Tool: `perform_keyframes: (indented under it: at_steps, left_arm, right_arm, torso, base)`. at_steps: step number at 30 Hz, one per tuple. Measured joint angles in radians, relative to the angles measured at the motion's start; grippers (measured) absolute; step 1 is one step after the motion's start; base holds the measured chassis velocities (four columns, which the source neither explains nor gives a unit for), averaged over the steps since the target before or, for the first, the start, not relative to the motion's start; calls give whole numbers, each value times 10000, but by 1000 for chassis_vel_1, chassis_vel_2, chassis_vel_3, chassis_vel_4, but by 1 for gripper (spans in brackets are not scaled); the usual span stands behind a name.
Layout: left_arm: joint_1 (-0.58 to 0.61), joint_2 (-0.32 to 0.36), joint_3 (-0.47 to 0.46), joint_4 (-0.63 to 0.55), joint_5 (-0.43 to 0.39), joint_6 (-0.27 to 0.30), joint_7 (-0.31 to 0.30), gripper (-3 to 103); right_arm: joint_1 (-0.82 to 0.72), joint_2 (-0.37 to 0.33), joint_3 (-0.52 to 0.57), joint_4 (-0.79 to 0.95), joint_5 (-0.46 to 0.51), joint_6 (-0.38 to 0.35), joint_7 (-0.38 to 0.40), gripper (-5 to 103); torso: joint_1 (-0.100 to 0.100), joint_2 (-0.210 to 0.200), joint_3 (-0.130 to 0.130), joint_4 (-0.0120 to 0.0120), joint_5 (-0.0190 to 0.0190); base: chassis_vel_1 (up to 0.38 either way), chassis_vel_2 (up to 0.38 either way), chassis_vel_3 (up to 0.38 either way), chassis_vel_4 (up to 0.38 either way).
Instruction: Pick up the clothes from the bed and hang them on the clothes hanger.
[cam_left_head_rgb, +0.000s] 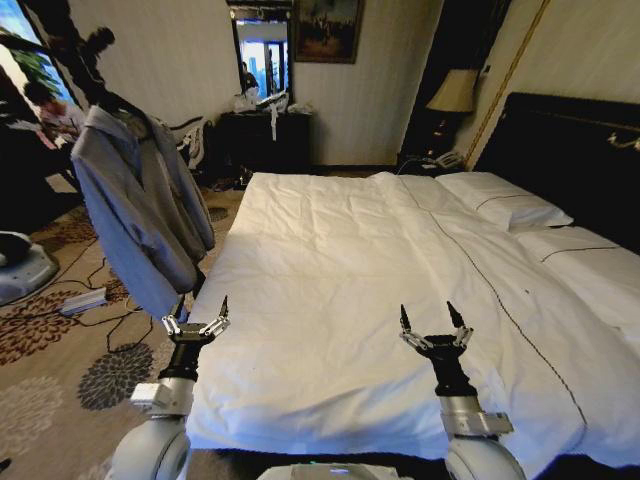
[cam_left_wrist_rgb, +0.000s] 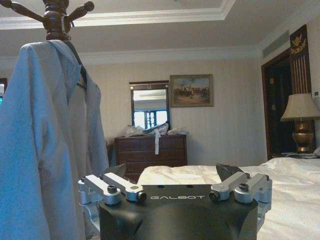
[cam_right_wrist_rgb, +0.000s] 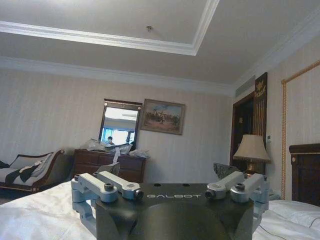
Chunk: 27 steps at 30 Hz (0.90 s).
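The bed (cam_left_head_rgb: 330, 290) takes up most of the room in front of the robot, a very wide stretch of white linen, lightly rumpled, with a thin dark stripe running down its right side. Two white pillows (cam_left_head_rgb: 505, 205) lie flat against a tall black headboard (cam_left_head_rgb: 570, 150). The sheet's near edge hangs over the side of the bed just ahead of the robot, and its left edge drops to a patterned carpet (cam_left_head_rgb: 60, 370) with dark flower shapes, where cables and a pale power strip trail across the floor.

Left of the bed, close to its near corner, stands a dark turned-wood coat stand (cam_left_wrist_rgb: 56, 17) with curved pegs. The grey-blue shirt (cam_left_head_rgb: 140, 205) hangs from it, thin soft cloth falling in long loose folds, collar up by the pegs and one sleeve drooping towards the floor. Whether the hem brushes the mattress edge is hard to say from here.

A dark wooden dresser (cam_left_head_rgb: 265, 140) stands against the far wall below a mirror and a framed painting, and a lamp (cam_left_head_rgb: 455, 92) with a pale shade sits beside the headboard.

The left gripper (cam_left_head_rgb: 196, 311) is raised just below the shirt's lower edge, its pointed black fingers spread and holding nothing. The right gripper (cam_left_head_rgb: 432, 319) is raised over the bare sheet towards the near side, fingers likewise spread apart and empty.
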Motion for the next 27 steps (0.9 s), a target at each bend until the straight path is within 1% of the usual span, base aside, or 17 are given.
perform_keyframes:
  at_steps: [27]
  left_arm:
    - [-3, 8, 1, 6, -8, 10, -4, 100]
  right_arm:
    - [4, -1, -1, -3, 7, 1, -1, 100]
  torso:
    - [-1, 0, 0, 0, 0]
  base:
    - [0, 0, 0, 0]
